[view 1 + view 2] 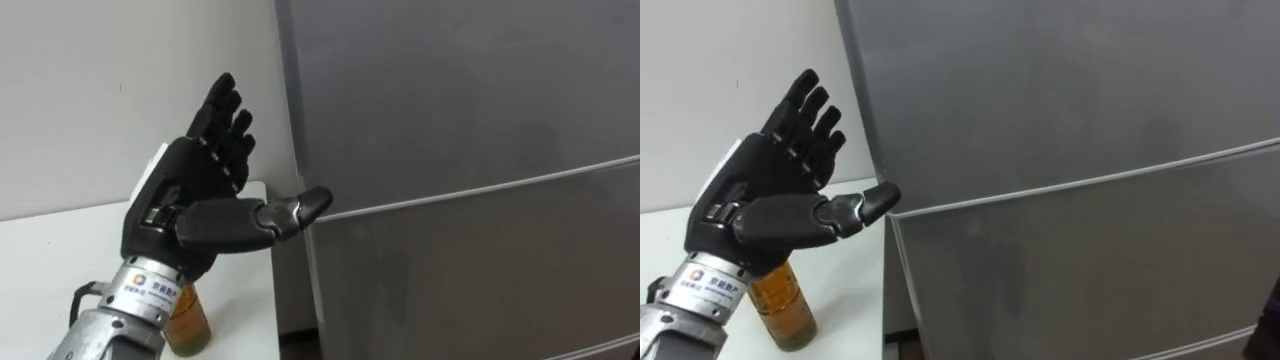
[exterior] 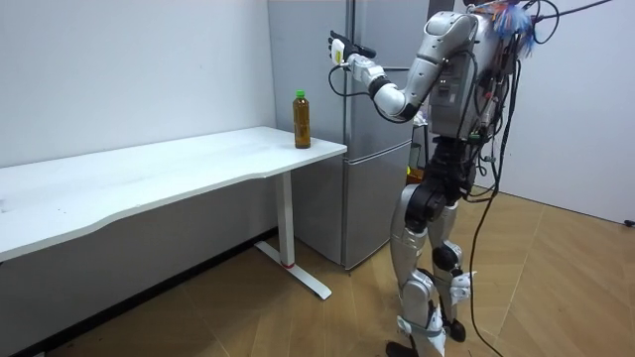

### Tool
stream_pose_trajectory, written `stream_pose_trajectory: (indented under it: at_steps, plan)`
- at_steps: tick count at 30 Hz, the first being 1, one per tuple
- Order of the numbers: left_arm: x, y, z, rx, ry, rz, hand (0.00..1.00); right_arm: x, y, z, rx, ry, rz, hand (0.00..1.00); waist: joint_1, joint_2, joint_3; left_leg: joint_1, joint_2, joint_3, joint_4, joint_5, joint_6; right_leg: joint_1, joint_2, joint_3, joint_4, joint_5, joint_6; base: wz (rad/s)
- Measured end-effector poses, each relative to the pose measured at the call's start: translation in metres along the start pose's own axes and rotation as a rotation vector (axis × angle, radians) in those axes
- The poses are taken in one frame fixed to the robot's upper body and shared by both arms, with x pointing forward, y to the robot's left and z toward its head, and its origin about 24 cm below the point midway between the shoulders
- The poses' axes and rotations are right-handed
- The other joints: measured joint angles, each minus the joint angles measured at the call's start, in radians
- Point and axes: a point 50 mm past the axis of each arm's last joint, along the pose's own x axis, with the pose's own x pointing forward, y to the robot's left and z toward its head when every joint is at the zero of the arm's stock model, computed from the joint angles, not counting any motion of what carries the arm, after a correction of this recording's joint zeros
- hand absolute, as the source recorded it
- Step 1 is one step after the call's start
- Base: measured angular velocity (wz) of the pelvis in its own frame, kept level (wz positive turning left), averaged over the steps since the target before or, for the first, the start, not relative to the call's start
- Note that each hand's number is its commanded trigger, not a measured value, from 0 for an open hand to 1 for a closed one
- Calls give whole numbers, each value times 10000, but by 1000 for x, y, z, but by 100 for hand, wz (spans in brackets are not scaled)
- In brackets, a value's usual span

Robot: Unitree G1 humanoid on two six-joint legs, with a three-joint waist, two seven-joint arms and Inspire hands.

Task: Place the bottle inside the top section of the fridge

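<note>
Bottle point(image 1: 186, 320) handling has not begun, judging by how things lie: it stands upright on the table, low in the left of the eye views, and nothing holds it.

The left hand point(image 1: 190, 190) is raised in the left half of the eye views, fingers straight and spread upward, palm turned toward the fridge, holding nothing. Its thumb point(image 1: 290, 212) sticks out sideways to the right, and its tip lies at the fridge's left edge, right where the seam between the two doors starts. Whether the thumb touches the metal or only hovers beside it cannot be told.

Just below the wrist is the bottle, amber liquid showing, partly hidden by the forearm. In the room view it stands at the table's point(image 2: 198, 159) far corner, near the fridge point(image 2: 382, 119), with a green cap on top.

To the right, the upper door point(image 1: 450, 90) and the lower door point(image 1: 470, 280) are both shut, filling the right side of the eye views. The robot stands upright on the floor close before the fridge, at the room view's right, arm reaching up and left.

So nothing is done yet. Left, as it looks: pull the upper door open from its left edge, take the bottle off the table, set it inside, and likely close the door.
</note>
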Motion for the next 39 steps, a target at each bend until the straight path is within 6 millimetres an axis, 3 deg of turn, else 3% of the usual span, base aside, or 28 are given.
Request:
stream_pose_trajectory:
  at_steps: [9, 24, 39]
  plan:
    - [5, -2, -2, -219, 252, -209, 0, 0, 1, 0, 10, 4, 32, 0, -88, -31, -3, 29, 10, 144, -67, 0, 0, -70, 6, 144, 18, 2, 1, -5]
    - [6, -1, -12, -702, 805, -198, 0, 0, 3, 4, 110, 92, 237, 0, -552, -116, -61, 50, 11, 165, -94, 0, 0, -63, 6, 209, 17, 19, 8, 0]
    - [8, -9, -13, -273, 872, -636, 0, 0, 2, 7, 100, 99, 497, 0, -549, -95, -118, -288, 12, 105, 30, 26, 43, -213, -20, -69, 6, 90, 15, 5]
